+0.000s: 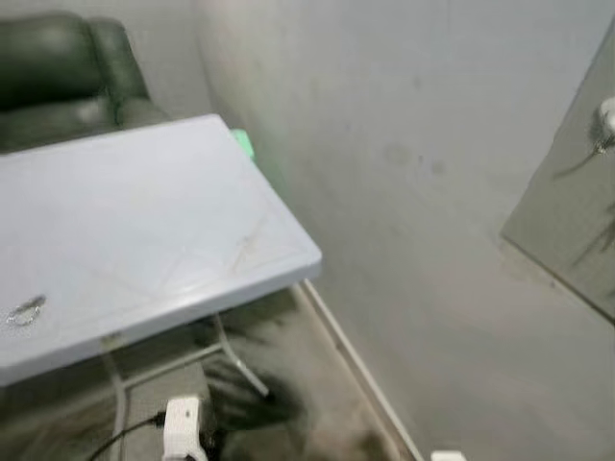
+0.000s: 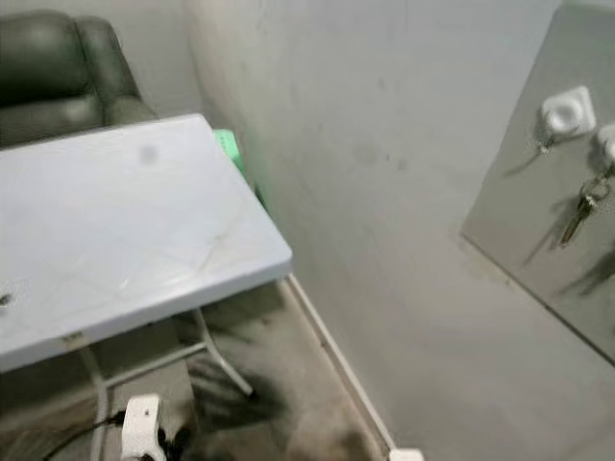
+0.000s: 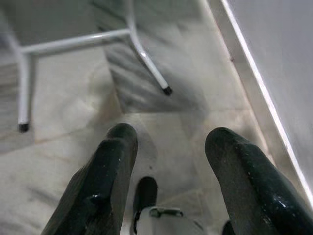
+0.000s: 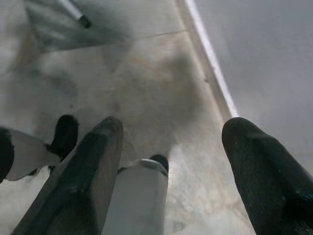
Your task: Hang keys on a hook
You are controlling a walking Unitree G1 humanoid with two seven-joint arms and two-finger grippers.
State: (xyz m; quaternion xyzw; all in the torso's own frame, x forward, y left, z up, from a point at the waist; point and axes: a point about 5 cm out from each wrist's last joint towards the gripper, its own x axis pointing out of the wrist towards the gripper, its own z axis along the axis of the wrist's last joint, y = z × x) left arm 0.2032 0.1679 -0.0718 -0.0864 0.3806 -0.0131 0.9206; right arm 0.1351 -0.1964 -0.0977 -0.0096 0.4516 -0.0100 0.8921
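Observation:
A small metal key ring [image 1: 26, 309] lies on the pale table [image 1: 144, 221], near its front left edge. On a grey panel [image 2: 524, 245] at the right, two white hooks are mounted [image 2: 565, 113]. From the lower hook [image 2: 605, 146] hangs another bunch of keys [image 2: 581, 213]. Both arms hang low over the floor. My left gripper [image 3: 168, 139] is open with nothing between its fingers, and table legs stand beyond it. My right gripper [image 4: 171, 129] is open and empty too, close to the baseboard.
A dark green armchair [image 1: 58, 67] stands behind the table. A green object [image 1: 243, 142] is wedged between the table's far corner and the wall. My white left gripper [image 1: 183, 427] with a black cable hangs over the floor by the table legs [image 1: 240, 370].

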